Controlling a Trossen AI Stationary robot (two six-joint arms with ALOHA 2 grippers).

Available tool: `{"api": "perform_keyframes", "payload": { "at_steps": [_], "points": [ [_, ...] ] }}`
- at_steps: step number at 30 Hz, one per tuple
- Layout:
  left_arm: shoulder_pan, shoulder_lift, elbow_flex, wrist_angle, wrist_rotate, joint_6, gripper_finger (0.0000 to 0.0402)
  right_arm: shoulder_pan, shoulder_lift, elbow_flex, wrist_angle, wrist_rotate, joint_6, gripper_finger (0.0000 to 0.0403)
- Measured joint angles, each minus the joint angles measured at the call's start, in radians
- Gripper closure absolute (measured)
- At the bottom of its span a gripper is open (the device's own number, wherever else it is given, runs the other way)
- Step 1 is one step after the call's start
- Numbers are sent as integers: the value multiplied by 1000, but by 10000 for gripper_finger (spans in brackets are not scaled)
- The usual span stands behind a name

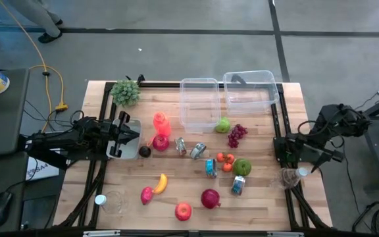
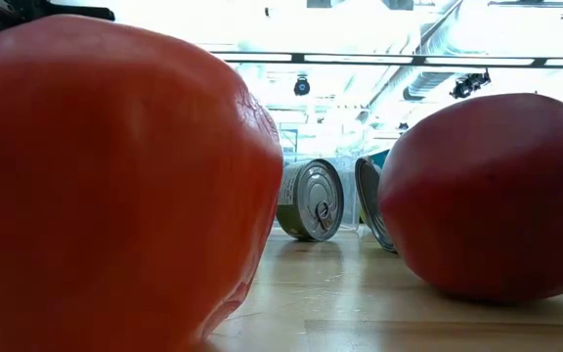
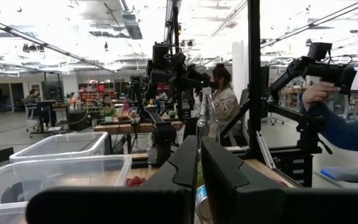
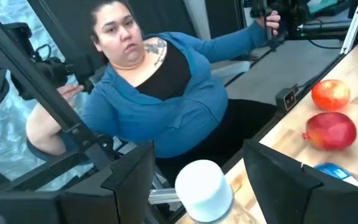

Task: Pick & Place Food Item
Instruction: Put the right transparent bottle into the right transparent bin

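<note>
Your table carries everything. Two clear bins at the far edge: left bin shows nothing inside, right bin has a dark item in its far corner, can't tell what. Green apple sits touching the left bin's near right corner, outside it; red grapes just beside it.

Left gripper parked at the table's left edge, fingers pressed together, holding nothing. Right gripper at the right edge, fingers part open around a clear bottle with white cap; can't tell if they touch it.

Loose food mid-table: second green apple, pomegranate, red apple, banana, small tomatoes, tins. Tin labels unreadable.

A person in blue sits beyond the table's near side.
</note>
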Motion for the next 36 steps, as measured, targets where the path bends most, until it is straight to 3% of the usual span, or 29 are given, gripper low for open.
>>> {"api": "perform_keyframes", "payload": {
  "at_steps": [7,14,36],
  "points": [
    [0,0,0,0,0,-8,388,0,0,-56,-19,-1,-10,168],
    [0,0,0,0,-1,-31,388,0,0,-102,24,-75,-38,168],
    [0,0,0,0,-2,-15,388,0,-2,-104,146,-107,-115,168]
  ]
}}
